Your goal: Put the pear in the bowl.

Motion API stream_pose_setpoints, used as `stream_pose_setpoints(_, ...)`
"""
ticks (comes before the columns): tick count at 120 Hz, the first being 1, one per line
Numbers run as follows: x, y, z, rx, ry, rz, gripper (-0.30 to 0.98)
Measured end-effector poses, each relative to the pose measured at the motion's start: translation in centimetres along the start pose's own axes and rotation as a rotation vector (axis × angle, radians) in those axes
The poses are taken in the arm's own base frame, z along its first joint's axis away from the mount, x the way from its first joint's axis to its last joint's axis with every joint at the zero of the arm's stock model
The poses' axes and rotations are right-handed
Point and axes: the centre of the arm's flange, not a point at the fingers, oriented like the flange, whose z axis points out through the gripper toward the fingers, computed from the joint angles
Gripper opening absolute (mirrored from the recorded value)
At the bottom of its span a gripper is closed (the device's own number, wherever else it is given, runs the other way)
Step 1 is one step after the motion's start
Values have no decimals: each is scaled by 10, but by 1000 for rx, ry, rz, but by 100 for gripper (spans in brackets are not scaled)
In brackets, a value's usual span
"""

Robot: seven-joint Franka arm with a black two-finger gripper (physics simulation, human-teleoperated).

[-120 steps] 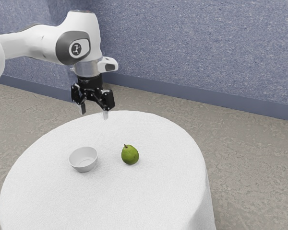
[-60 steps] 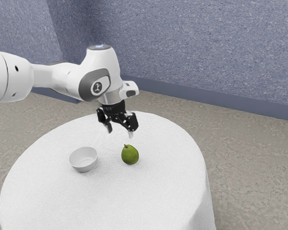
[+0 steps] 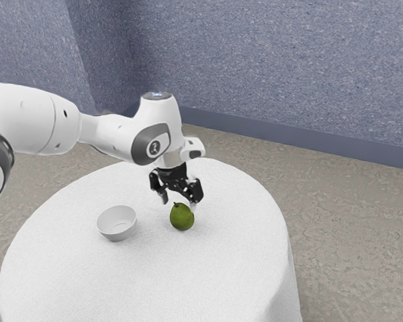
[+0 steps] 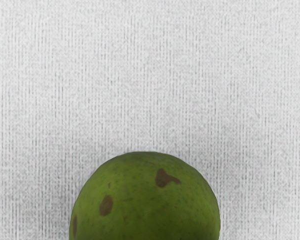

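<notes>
"White cloth drapes the round table point(image 3: 60, 268) across the exterior view's lower left and centre. What is the arm point(image 3: 37, 121) doing?"

"It reaches in from the left edge toward the middle, and its black gripper point(image 3: 178, 202) hangs near the centre of the frame. The step looks like lining up for the grasp."

"And the bowl point(image 3: 114, 235)?"

"Left of centre, upright, with nothing in it."

"So where is the pear point(image 3: 182, 217)?"

"On the cloth, just under the gripper, and large at the wrist view's lower edge."

"Are the fingers closed?"

"No, they stand apart, with no grip on it. The next move probably calls for centring them, sinking around its sides, then squeezing."
</notes>
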Motion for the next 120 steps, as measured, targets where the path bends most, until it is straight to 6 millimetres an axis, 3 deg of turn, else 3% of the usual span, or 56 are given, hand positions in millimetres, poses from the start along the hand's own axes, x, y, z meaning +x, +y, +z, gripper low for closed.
stream_pose_setpoints(47, 13, -8, 31, -5, -27, -11, 69)
stream_pose_setpoints(120, 24, -8, 53, -22, -44, -20, 69)
